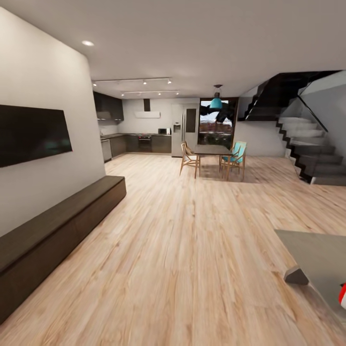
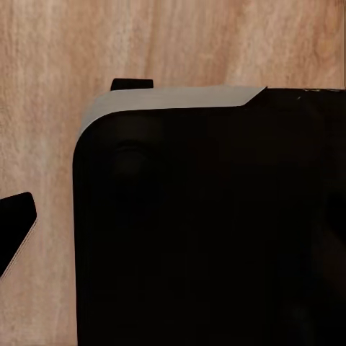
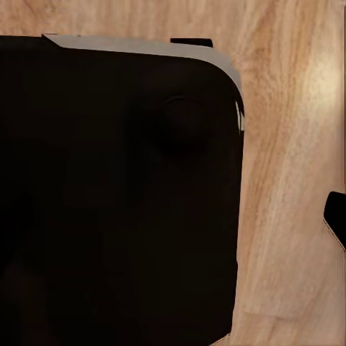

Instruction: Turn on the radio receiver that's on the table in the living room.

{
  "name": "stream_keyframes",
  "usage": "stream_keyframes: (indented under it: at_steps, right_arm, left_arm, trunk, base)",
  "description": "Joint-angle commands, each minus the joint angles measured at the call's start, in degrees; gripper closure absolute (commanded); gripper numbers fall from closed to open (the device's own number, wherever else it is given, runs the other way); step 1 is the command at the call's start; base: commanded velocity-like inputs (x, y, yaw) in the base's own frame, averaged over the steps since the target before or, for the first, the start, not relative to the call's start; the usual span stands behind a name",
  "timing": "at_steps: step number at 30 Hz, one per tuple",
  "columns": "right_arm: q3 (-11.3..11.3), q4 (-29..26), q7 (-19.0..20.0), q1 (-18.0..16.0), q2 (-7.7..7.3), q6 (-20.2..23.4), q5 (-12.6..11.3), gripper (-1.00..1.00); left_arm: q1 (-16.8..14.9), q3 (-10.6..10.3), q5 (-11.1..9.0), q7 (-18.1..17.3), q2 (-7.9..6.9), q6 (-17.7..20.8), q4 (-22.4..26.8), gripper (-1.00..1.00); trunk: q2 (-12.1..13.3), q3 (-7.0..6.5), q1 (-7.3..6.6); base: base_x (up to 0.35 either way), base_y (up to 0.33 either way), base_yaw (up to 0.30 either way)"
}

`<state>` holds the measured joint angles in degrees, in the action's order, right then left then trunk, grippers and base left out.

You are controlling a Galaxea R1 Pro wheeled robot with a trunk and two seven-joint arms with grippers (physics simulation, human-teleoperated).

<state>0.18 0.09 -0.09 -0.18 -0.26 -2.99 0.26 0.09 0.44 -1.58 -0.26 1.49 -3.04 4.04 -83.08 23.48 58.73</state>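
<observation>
No text, label, brand, number or sign can be read anywhere in these pictures. The wide black wall-mounted screen [image 1: 33, 134] is blank, and the tall silver refrigerator [image 1: 179, 130] in the far dark-cabinet kitchen is too small to show any marking. The black rounded robot base panel [image 2: 209, 223] over the wood floor carries nothing legible.

The table [image 1: 312, 250] is running off the head view's right and lower edges, showing just one corner of its grey top, and the radio [image 1: 342, 295] on it is peeking in as a red and white sliver at the right edge. The bench [image 1: 57, 230] is getting cut off at lower left. In both wrist views a dark body [image 2: 209, 231] is covering much of the floor [image 2: 43, 108], its lower part lost in shadow.
</observation>
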Motion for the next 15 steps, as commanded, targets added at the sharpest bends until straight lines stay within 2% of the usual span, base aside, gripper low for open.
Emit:
stream_keyframes:
  at_steps: [1, 15]
  right_arm:
    - [0.00, 0.00, 0.00, 0.00, 0.00, 0.00, 0.00, -1.00]
    - [-0.09, 0.00, 0.00, 0.00, 0.00, 0.09, 0.00, -1.00]
  left_arm:
    - [0.00, 0.00, 0.00, 0.00, 0.00, -0.01, 0.00, -1.00]
    - [0.00, 0.00, 0.00, 0.01, 0.00, -0.03, 0.00, -1.00]
  trunk:
    - [0.00, 0.00, 0.00]
    - [0.00, 0.00, 0.00]
  base:
    - [0.323, 0.000, 0.000]
    - [0.323, 0.000, 0.000]
